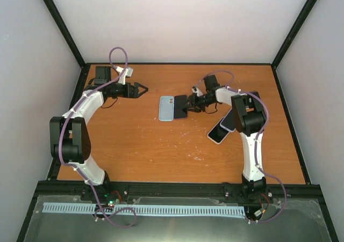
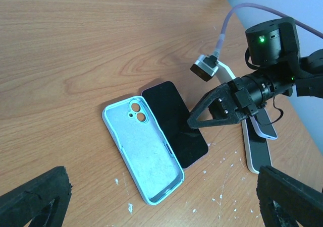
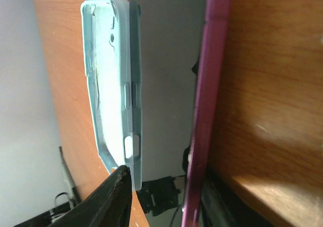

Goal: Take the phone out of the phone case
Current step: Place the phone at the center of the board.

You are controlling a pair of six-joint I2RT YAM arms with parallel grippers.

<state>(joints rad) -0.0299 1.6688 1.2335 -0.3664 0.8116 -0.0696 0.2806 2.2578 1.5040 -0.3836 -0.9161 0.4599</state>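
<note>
Top camera looks down; low wrist cameras both face the phone case (image 2: pixel 144 151)

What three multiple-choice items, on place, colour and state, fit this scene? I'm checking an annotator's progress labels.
1. Relative to the case, the black phone lies: A) inside it; B) beside it on the table; C) on the floor.
2. The case is: A) red; B) light blue; C) yellow.
3. The case is: A) empty; B) full; C) upside down.
Key: B, the phone lies flat alongside the case; B, the shell is pale blue; A, its bare inside faces up.
</note>
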